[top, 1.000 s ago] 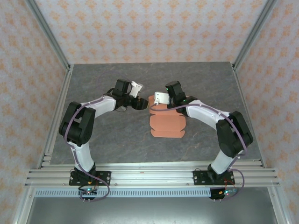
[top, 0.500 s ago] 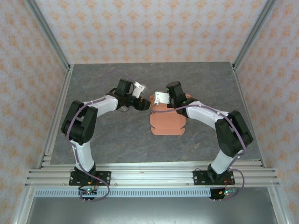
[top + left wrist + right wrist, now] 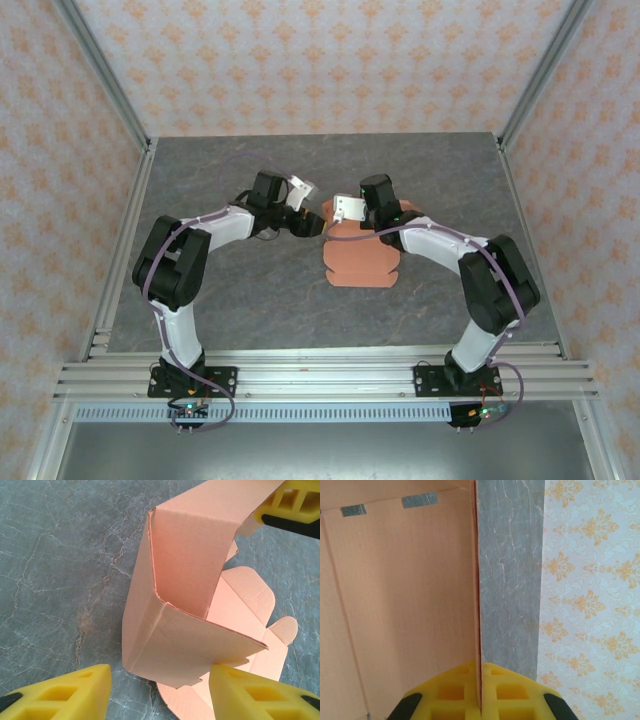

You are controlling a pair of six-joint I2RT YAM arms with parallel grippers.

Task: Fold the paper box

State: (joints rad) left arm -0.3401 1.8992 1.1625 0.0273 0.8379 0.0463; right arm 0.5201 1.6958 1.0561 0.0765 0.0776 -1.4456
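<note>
The salmon-orange paper box [image 3: 360, 262] lies mid-table, mostly a flat sheet with its far end folded up. In the left wrist view that raised part [image 3: 185, 640] forms a creased corner with the flat flaps behind it. My left gripper [image 3: 160, 680] is open around this corner; the right fingertip [image 3: 250, 690] touches the panel's lower edge and the left fingertip [image 3: 65, 692] stands apart from it. My right gripper [image 3: 481, 677] is shut on the edge of an upright panel [image 3: 405, 605]. From above, the left gripper [image 3: 312, 224] is at the sheet's left edge and the right gripper is apart from it, over the middle of the far end.
The grey marble-patterned table [image 3: 230, 290] stretches open on every side of the sheet. Patterned walls and aluminium frame posts [image 3: 110, 80] enclose it. My right gripper's yellow fingers [image 3: 292, 505] show at the top right of the left wrist view.
My left gripper has moved right, closing the gap to the raised corner of the box. The right gripper has kept its hold and barely shifted.
</note>
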